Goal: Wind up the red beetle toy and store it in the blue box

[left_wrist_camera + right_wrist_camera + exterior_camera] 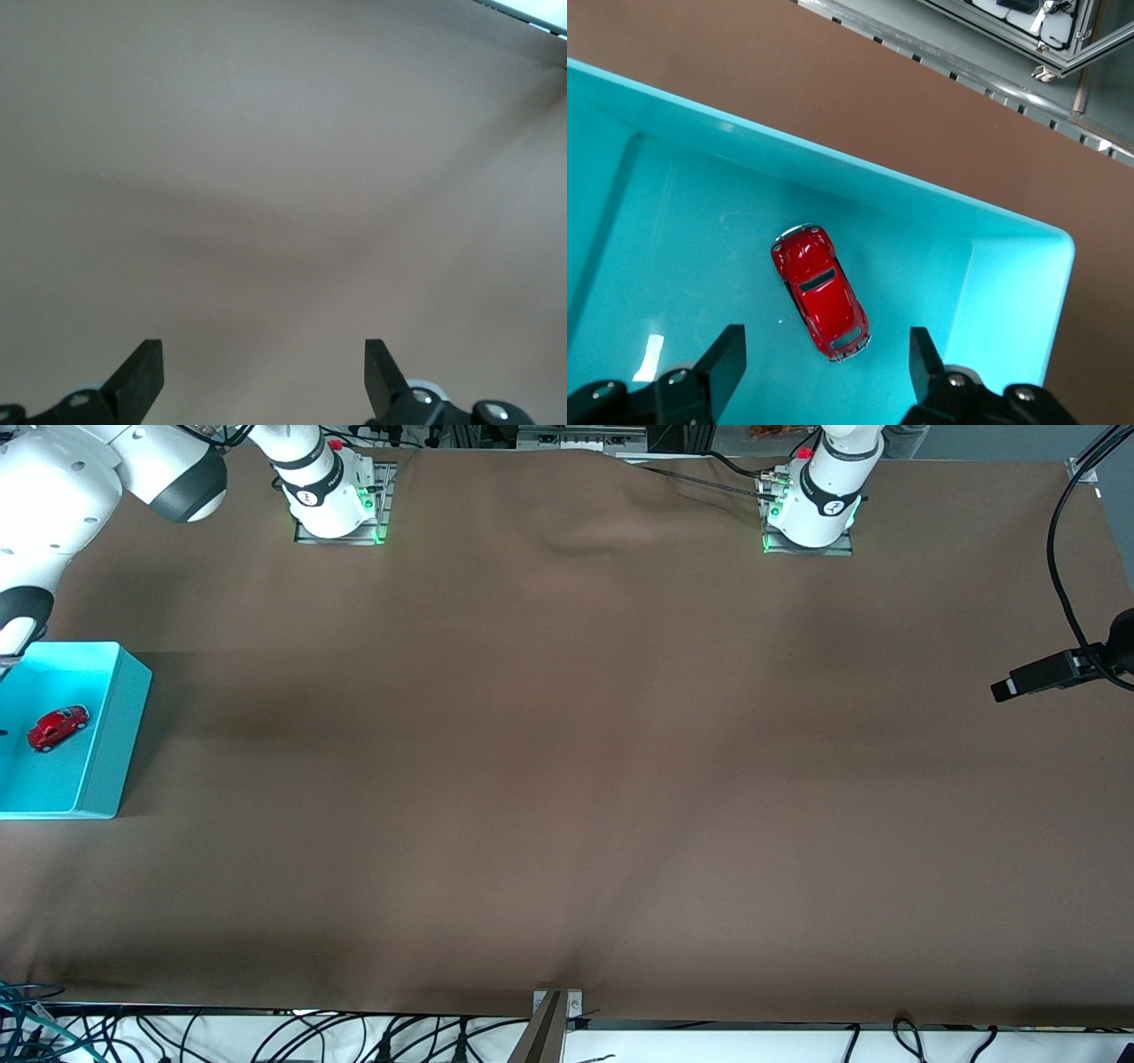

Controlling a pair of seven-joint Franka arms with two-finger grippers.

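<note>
The red beetle toy (58, 727) lies on its wheels on the floor of the blue box (121, 731), which stands at the right arm's end of the table. In the right wrist view the toy (821, 294) sits free on the cyan floor, near one wall of the box (1010, 292). My right gripper (826, 341) hangs open and empty over the box, just above the toy and not touching it. My left gripper (263, 354) is open and empty over bare brown cloth at the left arm's end of the table.
A brown cloth (567, 762) covers the whole table. A dark part of the left arm's end with a black cable (1054, 675) hangs over the cloth at the left arm's end. Loose cables lie along the table edge nearest the front camera.
</note>
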